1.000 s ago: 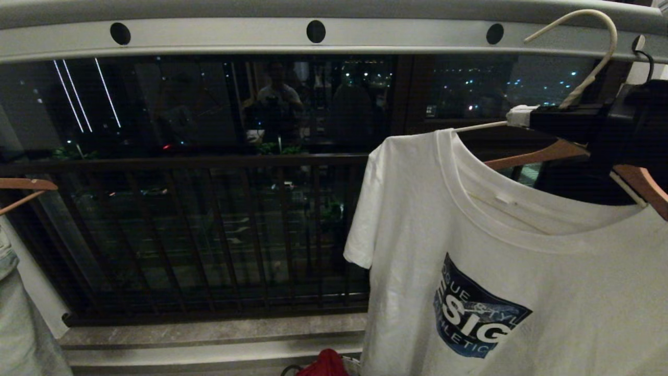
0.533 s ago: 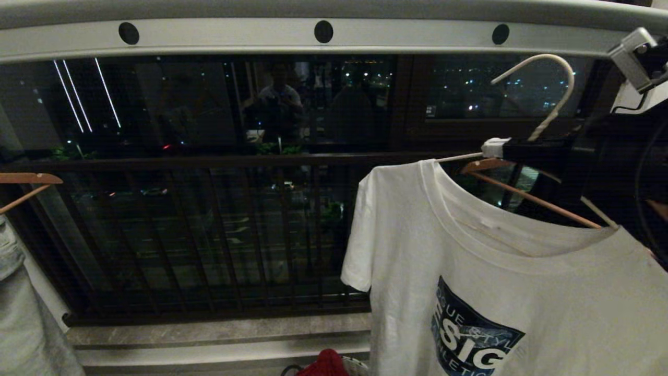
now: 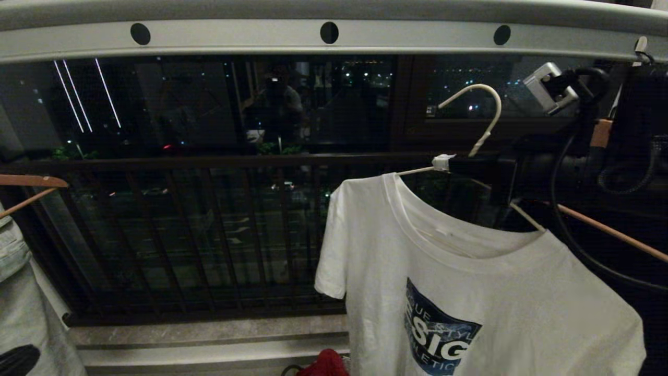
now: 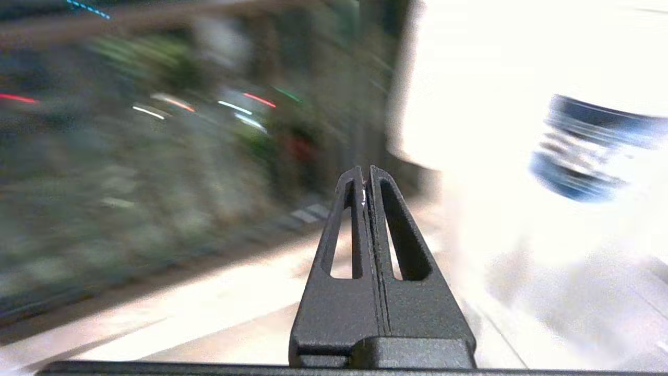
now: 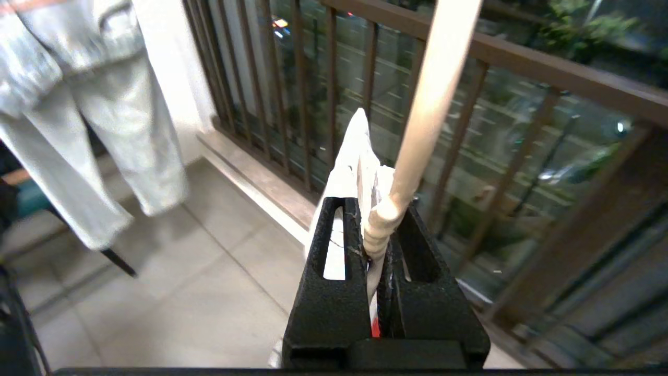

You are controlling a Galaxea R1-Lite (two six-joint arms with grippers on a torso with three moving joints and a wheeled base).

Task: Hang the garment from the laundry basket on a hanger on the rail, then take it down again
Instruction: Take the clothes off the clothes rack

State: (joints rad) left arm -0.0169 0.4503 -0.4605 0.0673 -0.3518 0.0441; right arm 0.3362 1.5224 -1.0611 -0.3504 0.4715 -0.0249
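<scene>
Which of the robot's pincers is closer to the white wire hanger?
Right. The right pincer is clamped on the hanger at its twisted neck. The left pincer is shut, empty, low beside the T-shirt.

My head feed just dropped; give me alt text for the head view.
The right gripper holds the white wire hanger by its neck, below the rail and unhooked, with the white T-shirt draped on it. Dark balcony railing stands behind.
</scene>
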